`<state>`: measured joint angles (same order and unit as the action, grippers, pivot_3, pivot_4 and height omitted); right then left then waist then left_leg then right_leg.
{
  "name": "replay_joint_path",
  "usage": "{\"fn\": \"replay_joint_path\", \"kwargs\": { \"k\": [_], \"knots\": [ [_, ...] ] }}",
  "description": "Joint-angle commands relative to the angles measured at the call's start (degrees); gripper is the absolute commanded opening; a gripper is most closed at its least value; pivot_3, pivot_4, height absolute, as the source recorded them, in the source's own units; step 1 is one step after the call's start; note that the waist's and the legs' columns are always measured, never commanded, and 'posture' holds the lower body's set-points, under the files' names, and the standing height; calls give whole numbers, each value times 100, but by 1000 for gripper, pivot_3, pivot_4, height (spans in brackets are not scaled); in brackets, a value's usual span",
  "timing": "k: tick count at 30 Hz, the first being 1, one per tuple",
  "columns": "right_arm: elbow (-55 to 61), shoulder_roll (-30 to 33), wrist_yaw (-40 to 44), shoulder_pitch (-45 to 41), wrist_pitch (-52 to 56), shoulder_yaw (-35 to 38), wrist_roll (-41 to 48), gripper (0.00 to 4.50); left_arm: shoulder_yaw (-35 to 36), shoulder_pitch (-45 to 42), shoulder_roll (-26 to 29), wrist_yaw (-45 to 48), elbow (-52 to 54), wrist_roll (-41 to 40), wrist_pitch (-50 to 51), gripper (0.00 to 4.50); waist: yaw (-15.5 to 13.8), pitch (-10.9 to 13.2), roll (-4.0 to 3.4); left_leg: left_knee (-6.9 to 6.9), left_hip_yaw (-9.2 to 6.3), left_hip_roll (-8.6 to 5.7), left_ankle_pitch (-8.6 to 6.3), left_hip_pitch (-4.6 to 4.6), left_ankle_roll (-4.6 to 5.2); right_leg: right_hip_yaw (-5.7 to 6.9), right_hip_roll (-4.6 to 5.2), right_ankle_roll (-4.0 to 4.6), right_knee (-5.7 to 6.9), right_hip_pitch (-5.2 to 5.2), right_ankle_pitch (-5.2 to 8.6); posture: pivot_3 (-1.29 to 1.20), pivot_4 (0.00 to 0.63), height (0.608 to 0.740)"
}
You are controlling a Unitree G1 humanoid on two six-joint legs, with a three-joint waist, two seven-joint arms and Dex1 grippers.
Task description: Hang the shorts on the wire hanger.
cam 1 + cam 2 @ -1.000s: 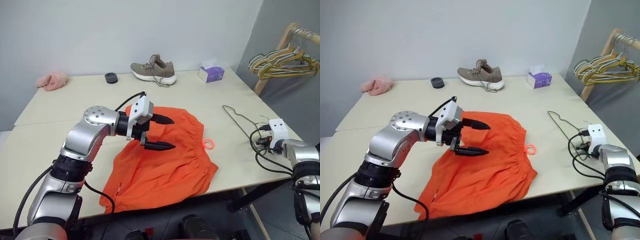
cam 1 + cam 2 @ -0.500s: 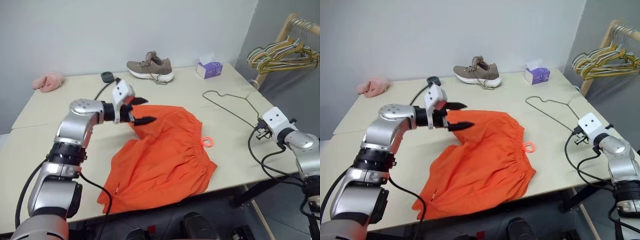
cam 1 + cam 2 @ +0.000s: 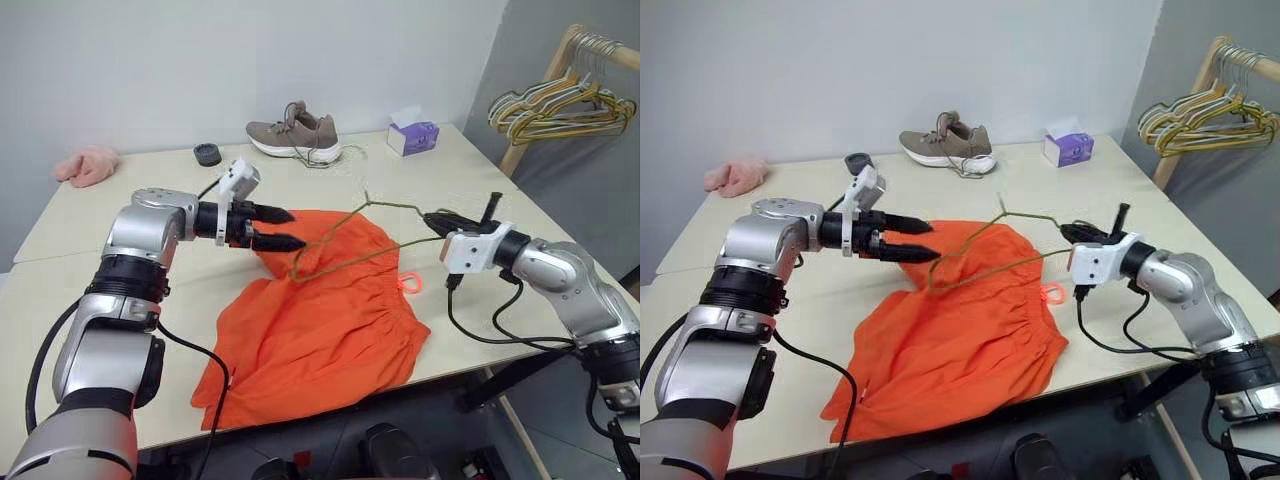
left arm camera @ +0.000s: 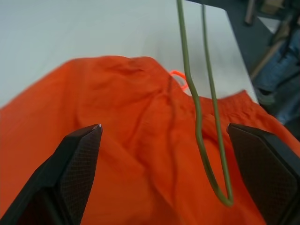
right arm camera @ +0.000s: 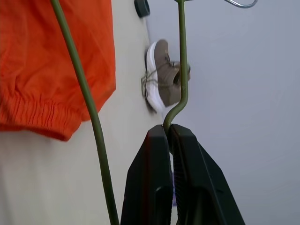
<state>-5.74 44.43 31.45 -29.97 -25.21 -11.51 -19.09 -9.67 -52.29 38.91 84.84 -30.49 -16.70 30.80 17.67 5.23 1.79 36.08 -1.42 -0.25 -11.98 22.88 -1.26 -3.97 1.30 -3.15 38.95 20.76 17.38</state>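
The bright orange shorts point(image 3: 320, 310) lie spread on the table, their small pink loop point(image 3: 408, 284) at the right edge. My right gripper point(image 3: 437, 218) is shut on the olive-green wire hanger point(image 3: 398, 206) and holds it in the air, tilted over the far part of the shorts. The right wrist view shows both fingers point(image 5: 154, 178) pinching the wire point(image 5: 182, 70). My left gripper point(image 3: 297, 227) stands open just above the shorts' far left corner, level, pointing right. In the left wrist view the hanger's bent end point(image 4: 199, 126) hangs between its fingers point(image 4: 75, 164), touching neither.
At the table's far side sit a tan shoe point(image 3: 293, 130), a purple tissue box point(image 3: 414, 135), a black round object point(image 3: 208, 153) and a pink cloth point(image 3: 82, 165). A wooden rack with bunched yellow and green hangers point(image 3: 550, 100) stands off the table's right.
My right gripper has lifted the wire hanger off the table and swung it left, over the shorts. My left gripper has rolled and shifted toward the shorts' far left corner, still open.
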Motion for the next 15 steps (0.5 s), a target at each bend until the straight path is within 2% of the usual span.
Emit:
{"fn": "replay_joint_path", "kwargs": {
  "k": [1,14,15],
  "knots": [
    [129,-56,50,-210,-210,46,26,15,-204,231,254,481,581,81,-172,4500,0,0,0,0,-1,0,0,0,0,0,0,2,0,0,-1,-299,64,740],
    [45,-166,77,-331,-189,129,103,15,-359,793,457,740,1294,140,-120,4500,-7,3,-3,1,0,-1,0,-1,0,-2,1,23,2,-1,-13,-293,66,740],
    [53,-176,76,-330,-185,130,103,1,-371,818,462,731,1317,160,-126,4313,-6,3,-3,1,0,0,0,-1,0,-1,1,23,2,-1,-13,-293,66,740]
  ]
}}
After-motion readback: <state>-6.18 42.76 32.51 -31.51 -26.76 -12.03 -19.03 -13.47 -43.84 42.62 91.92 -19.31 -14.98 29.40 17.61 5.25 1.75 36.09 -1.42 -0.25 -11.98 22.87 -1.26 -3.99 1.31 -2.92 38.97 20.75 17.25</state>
